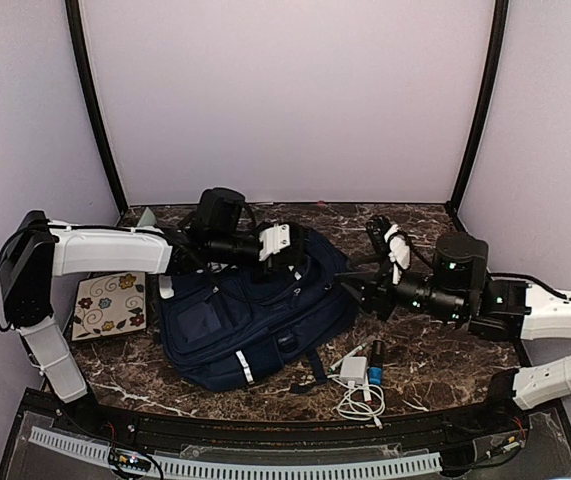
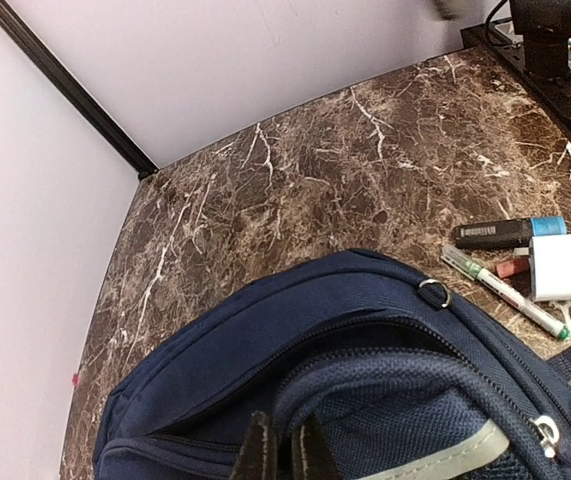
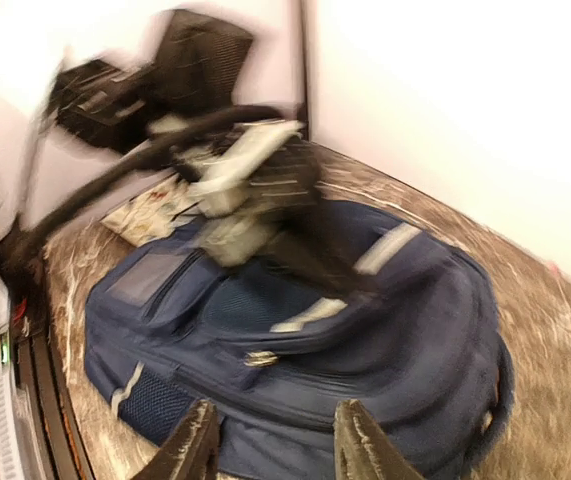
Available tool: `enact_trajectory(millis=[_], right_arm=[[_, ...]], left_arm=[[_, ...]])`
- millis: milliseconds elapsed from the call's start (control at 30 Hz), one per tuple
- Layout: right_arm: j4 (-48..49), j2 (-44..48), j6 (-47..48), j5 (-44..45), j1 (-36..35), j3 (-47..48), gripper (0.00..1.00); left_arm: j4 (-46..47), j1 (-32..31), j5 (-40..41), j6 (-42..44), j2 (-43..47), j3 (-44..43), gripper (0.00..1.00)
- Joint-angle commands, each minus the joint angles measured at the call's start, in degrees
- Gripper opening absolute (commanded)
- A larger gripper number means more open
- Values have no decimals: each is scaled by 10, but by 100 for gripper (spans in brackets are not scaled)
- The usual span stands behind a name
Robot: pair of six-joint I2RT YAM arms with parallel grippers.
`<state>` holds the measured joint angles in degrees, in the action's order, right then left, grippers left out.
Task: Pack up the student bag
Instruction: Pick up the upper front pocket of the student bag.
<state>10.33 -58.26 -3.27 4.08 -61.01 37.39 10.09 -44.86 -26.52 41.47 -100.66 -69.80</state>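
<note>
Obs: student bag (image 1: 250, 320) lies slumped at centre of the top view on the marble table (image 1: 435, 360). Left gripper (image 2: 283, 452) is clenched at its top edge, apparently pinching fabric. Right gripper (image 3: 277, 410) is released, jaws apart and empty, at the bag's right flank. Judgement: soft, floppy, light while unfilled, and it will sag. Best hold is the padded handle (image 2: 395, 375) or the zip rim.

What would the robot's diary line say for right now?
job: packing backpack | left pincer: shut on backpack top | right pincer: open, empty, beside backpack | charger, pen, notebook: not packed
</note>
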Motion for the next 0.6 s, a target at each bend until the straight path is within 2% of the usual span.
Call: enact_trajectory(millis=[0, 67, 133, 233, 333, 500, 567], right_arm=[[-103, -5, -155, 78, 81, 40, 46], [-151, -46, -208, 77, 118, 87, 50], [-163, -93, -233, 31, 138, 133, 55], [-163, -181, -238, -39, 148, 213, 61], [-193, -246, -235, -55, 149, 277, 62], [-234, -260, -244, -76, 150, 309, 63], [-286, -234, -257, -46, 149, 313, 63]], left_arm=[[29, 2, -15, 6, 68, 44, 0], [21, 0, -21, 16, 84, 51, 0], [10, -3, -22, 26, 100, 56, 0], [-14, -7, -22, 32, 127, 56, 0], [-24, -9, -7, 37, 160, 68, 0], [-73, -10, 44, 68, 218, 81, 0], [-104, -10, 67, 83, 237, 81, 0]])
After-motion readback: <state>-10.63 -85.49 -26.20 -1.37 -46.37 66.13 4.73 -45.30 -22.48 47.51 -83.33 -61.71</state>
